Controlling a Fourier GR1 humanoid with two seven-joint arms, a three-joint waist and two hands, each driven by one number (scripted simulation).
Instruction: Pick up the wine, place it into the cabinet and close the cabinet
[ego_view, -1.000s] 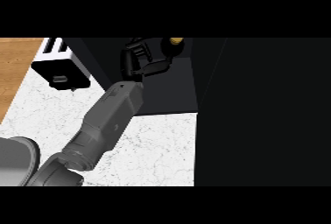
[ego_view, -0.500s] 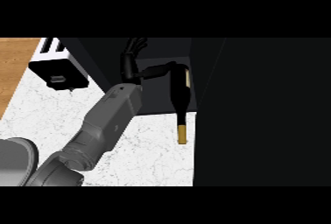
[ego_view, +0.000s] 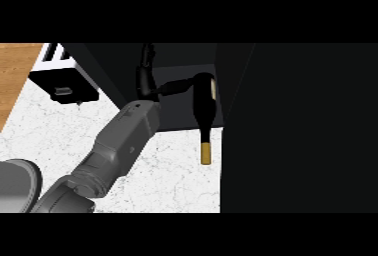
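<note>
Dark glass wine bottle (ego_view: 204, 107) w/ gold-capped neck lies on its side at the front of the dark cabinet (ego_view: 184, 100), cap over the white speckled counter (ego_view: 170, 175). Black left hand (ego_view: 159, 89) reaches from grey forearm; fingers are open and straight, not around the bottle. Black toaster-like appliance (ego_view: 63, 82) sits well to the left. Right hand not visible.
</note>
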